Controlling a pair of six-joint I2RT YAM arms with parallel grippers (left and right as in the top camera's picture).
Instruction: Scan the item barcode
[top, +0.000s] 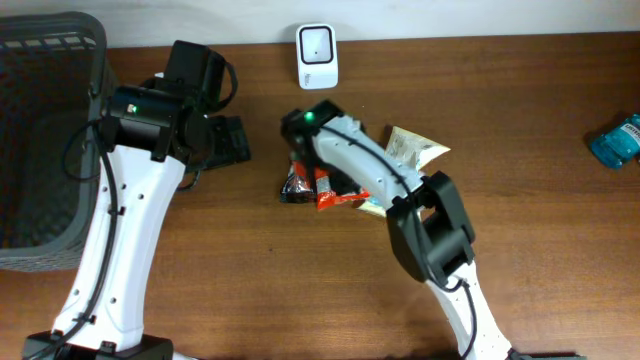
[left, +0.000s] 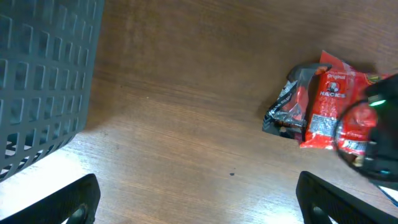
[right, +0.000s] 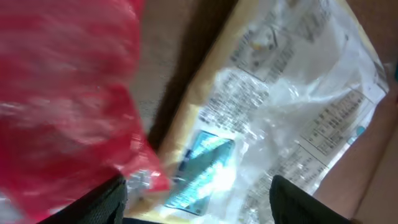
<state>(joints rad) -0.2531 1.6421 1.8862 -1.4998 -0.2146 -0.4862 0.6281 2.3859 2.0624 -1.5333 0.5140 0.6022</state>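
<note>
A red snack packet (top: 335, 195) lies mid-table beside a black-ended packet (top: 296, 186) and a yellowish clear packet (top: 414, 148). The white scanner (top: 317, 55) stands at the back edge. My right gripper (top: 310, 165) points down over the pile. In the right wrist view its fingers (right: 102, 202) stand wide apart, open (right: 199, 202), with the blurred red packet (right: 62, 106) at the left finger and the clear packet (right: 280, 106) spanning the gap. No barcode shows clearly. My left gripper (top: 228, 140) hovers left of the pile, open (left: 199, 202), over bare wood; it sees the red packet (left: 329, 99).
A dark grey mesh basket (top: 40, 130) fills the left side of the table. A blue wrapped item (top: 615, 140) lies at the far right edge. The right arm's forearm (top: 370, 170) crosses above the pile.
</note>
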